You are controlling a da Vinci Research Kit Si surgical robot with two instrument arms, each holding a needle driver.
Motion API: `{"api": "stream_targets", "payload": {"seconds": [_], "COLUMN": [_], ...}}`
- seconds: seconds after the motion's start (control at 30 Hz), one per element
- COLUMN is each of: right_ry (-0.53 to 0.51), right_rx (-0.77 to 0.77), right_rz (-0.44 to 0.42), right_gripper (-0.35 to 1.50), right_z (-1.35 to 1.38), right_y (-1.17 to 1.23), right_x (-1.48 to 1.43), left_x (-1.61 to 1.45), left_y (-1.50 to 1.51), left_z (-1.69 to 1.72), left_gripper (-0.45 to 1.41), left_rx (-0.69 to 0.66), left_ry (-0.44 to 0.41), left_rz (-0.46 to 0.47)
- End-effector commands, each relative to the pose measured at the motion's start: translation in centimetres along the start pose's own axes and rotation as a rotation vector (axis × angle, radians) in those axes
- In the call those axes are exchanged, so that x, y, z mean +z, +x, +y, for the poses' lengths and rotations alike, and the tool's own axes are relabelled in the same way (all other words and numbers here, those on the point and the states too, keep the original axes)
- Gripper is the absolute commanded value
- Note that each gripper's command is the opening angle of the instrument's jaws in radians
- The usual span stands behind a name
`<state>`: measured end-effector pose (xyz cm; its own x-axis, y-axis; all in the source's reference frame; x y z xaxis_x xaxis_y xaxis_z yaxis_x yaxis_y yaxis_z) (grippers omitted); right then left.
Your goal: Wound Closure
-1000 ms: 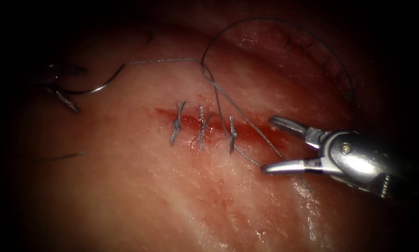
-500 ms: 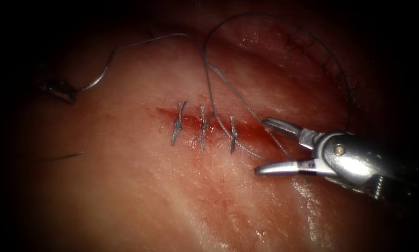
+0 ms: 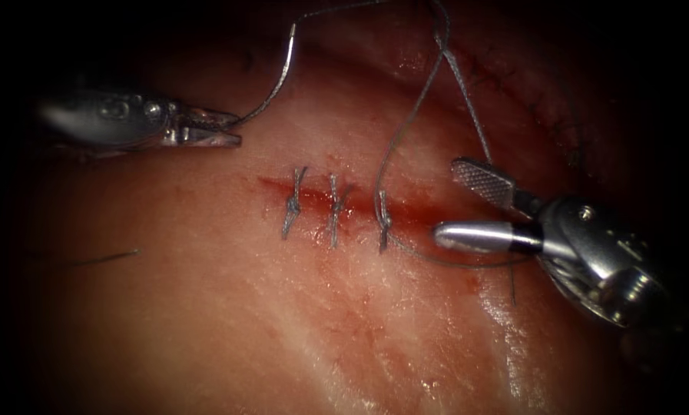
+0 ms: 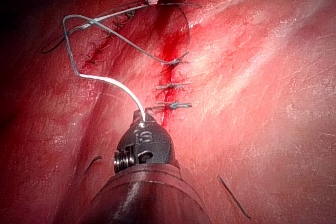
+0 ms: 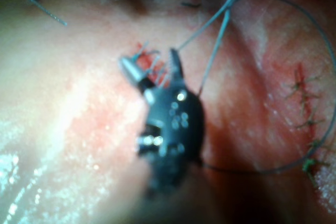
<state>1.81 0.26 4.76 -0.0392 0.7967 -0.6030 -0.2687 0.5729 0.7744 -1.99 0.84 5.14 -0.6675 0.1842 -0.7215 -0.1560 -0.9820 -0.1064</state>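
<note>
The cut runs across the tissue with three knotted stitches. My left tool is left of the cut, above the tissue, jaws shut on the curved needle near the end away from the thread. The needle arcs upward, clear of the tissue. Thread rises from the rightmost stitch, and another strand drops past the right tool's upper jaw. My right tool hovers over the cut's right end, jaws open, holding nothing. The left wrist view shows the needle in the left tool. The right tool gapes.
An older stitched line lies on the tissue at the far right. A loose cut end of thread rests on the tissue at the left. A slack loop of thread lies under the right tool's lower jaw.
The left tool has come in toward the cut and lifted the needle, drawing the thread upward. The right tool has rolled at its wrist and shifted slightly, jaws still open.
</note>
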Motion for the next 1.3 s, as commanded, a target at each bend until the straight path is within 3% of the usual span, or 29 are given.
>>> {"api": "stream_targets", "payload": {"seconds": [0.03, 0.23, 0.47, 0.87, 1.3], "right_ry": [-0.009, -0.068, -0.085, -0.134, -0.15], "right_rx": [0.019, 0.06, 0.078, 0.092, 0.089], "right_rz": [0.002, 0.021, 0.019, -0.029, -0.026], "right_gripper": [1.23, 1.21, 1.21, 1.15, 1.15], "right_z": [0.03, 0.09, 0.11, 0.05, 0.13], "right_y": [-0.03, 0.04, 0.04, -0.1, -0.14], "right_x": [0.03, -0.08, 0.04, 0.51, 0.63], "left_x": [0.15, 0.51, 0.74, 0.8, 0.76], "left_y": [0.0, 0.03, 0.03, 0.12, 0.21], "left_z": [0.1, 0.55, 0.77, 0.84, 0.93], "left_gripper": [-0.45, -0.45, -0.45, -0.45, -0.45], "left_rx": [0.003, 0.03, 0.041, 0.064, 0.088], "left_ry": [0.008, 0.06, 0.089, 0.1, 0.105], "left_rz": [0.006, 0.039, 0.035, 0.024, 0.016]}}
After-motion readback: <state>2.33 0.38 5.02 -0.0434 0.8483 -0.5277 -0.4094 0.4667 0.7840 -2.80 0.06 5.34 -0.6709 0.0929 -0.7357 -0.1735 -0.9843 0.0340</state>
